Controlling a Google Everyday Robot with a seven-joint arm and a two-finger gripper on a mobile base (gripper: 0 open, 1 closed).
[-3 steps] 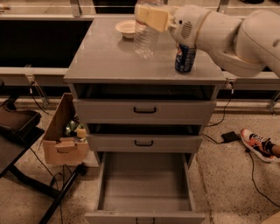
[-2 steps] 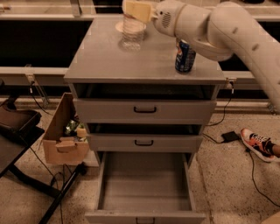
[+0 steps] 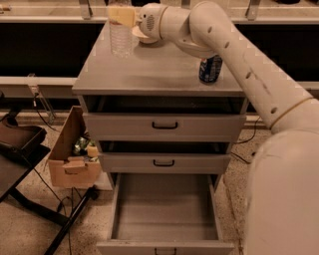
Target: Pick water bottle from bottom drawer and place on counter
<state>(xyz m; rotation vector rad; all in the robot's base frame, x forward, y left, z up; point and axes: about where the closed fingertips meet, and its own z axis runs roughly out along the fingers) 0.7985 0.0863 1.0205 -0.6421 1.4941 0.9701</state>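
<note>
The water bottle [image 3: 121,39] is clear and stands upright at the back left of the counter [image 3: 154,74]; I cannot tell whether its base touches the surface. My gripper [image 3: 121,15] is at the bottle's side, its yellowish fingers [image 3: 119,16] closed around the upper body. The arm reaches in from the right across the counter. The bottom drawer [image 3: 164,209] is pulled fully open and shows a bare grey floor.
A blue soda can [image 3: 210,68] stands at the counter's right front, under my arm. A white bowl [image 3: 145,36] sits behind the gripper. The two upper drawers [image 3: 164,127] are slightly open. A cardboard box [image 3: 75,157] and a black stand [image 3: 20,149] are on the floor at the left.
My gripper has carried the water bottle leftward along the back of the counter, from near the middle to the back left corner. The can and drawers have not moved.
</note>
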